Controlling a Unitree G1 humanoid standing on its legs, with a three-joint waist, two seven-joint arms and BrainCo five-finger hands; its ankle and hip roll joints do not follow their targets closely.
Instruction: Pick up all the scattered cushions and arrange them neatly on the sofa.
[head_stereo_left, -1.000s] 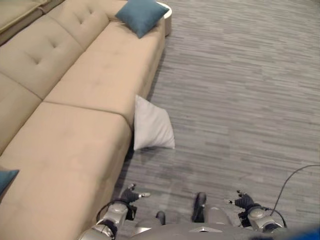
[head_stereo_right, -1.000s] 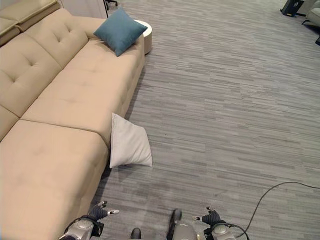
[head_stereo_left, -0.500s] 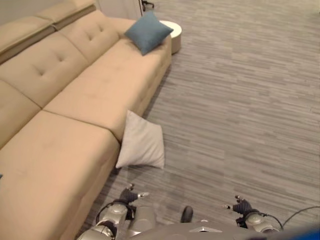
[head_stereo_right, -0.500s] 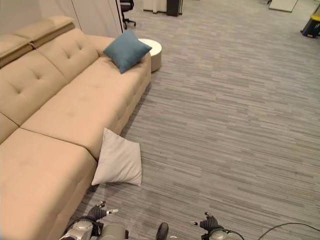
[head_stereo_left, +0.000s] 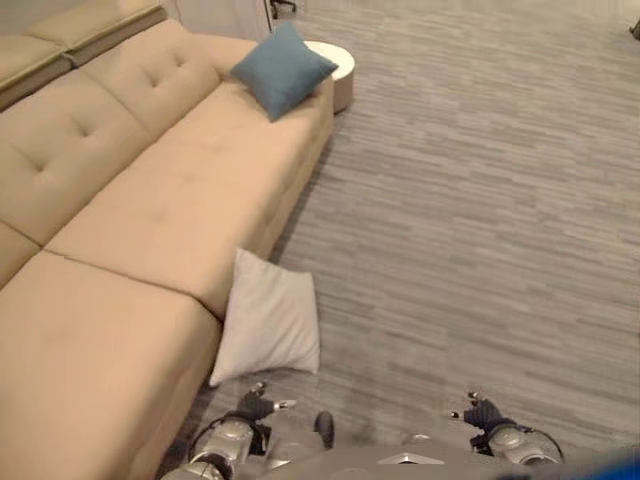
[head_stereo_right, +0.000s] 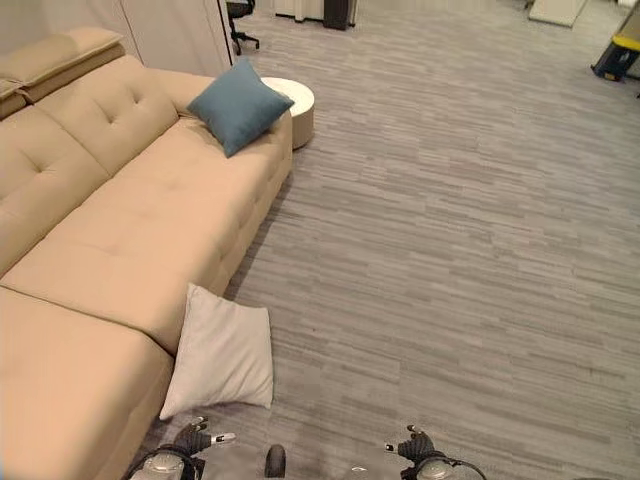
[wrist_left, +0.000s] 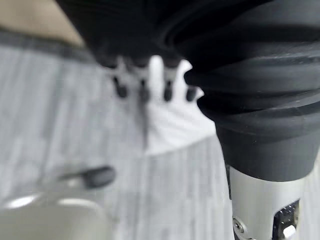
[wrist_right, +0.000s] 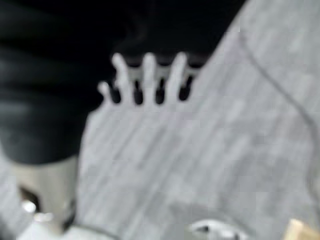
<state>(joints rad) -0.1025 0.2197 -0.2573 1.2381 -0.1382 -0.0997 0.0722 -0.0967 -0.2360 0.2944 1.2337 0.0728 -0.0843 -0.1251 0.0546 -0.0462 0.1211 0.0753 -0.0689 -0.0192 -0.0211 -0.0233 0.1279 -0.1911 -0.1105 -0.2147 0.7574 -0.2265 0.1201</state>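
Against sofa (head_stereo_left: 150, 200) front, white cushion (head_stereo_left: 268, 320) leaning

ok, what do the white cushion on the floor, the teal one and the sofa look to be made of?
White cushion: soft matte woven fabric, seemingly; it slumps and creases against the sofa front. Teal cushion: matte cloth, plump with crisp corners; weave can't be told. Sofa: tan upholstery with a suede-like or microfibre look, no shine, button-tufted back. Could be fabric or faux suede.

Left hand (head_stereo_left: 252, 405), right hand (head_stereo_left: 482, 413): apparently open, empty.
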